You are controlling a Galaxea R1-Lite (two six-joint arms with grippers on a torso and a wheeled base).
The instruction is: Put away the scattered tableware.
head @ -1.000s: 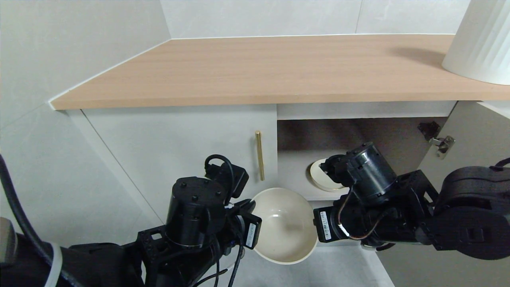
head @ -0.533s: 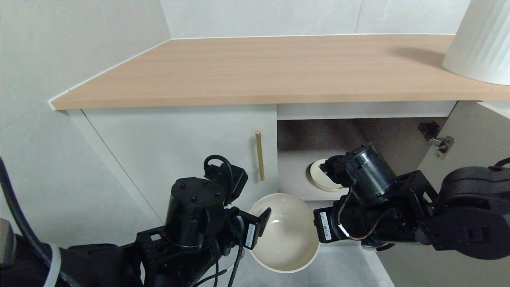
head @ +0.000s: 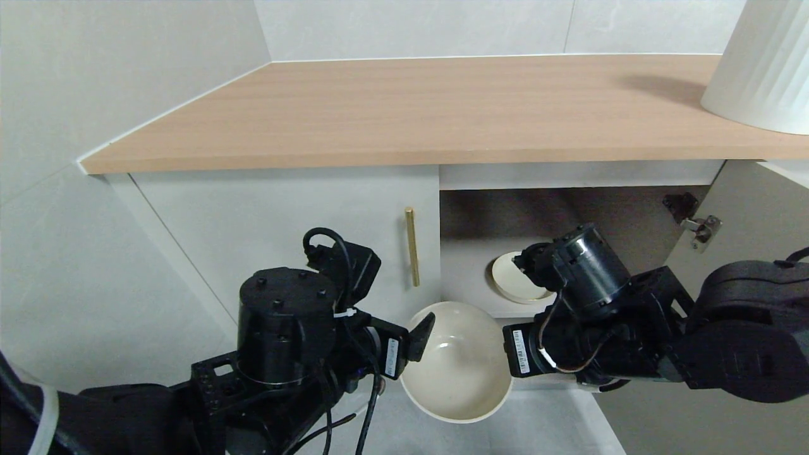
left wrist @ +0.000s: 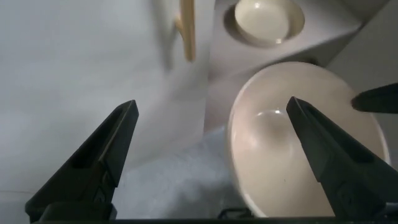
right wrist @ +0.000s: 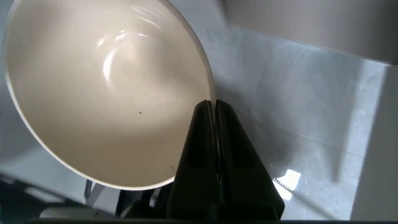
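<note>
Bowl (head: 456, 360), lower centre, is released by left gripper (left wrist: 211, 155), now wide; rim is clamped by right gripper (right wrist: 213, 118); handover seemingly done

Left claw (left wrist: 210, 104) spread, right claw (right wrist: 213, 106) clamped

We find the bowl (head: 456, 360) in front of the open cabinet (head: 569, 208), the left gripper (left wrist: 211, 104) at its 9 o'clock, the right gripper (right wrist: 214, 121) on its rim at 3 o'clock, the small dish (head: 513, 281) on the shelf inside at 1 o'clock, and the door handle (head: 411, 246) at 11 o'clock.
</note>
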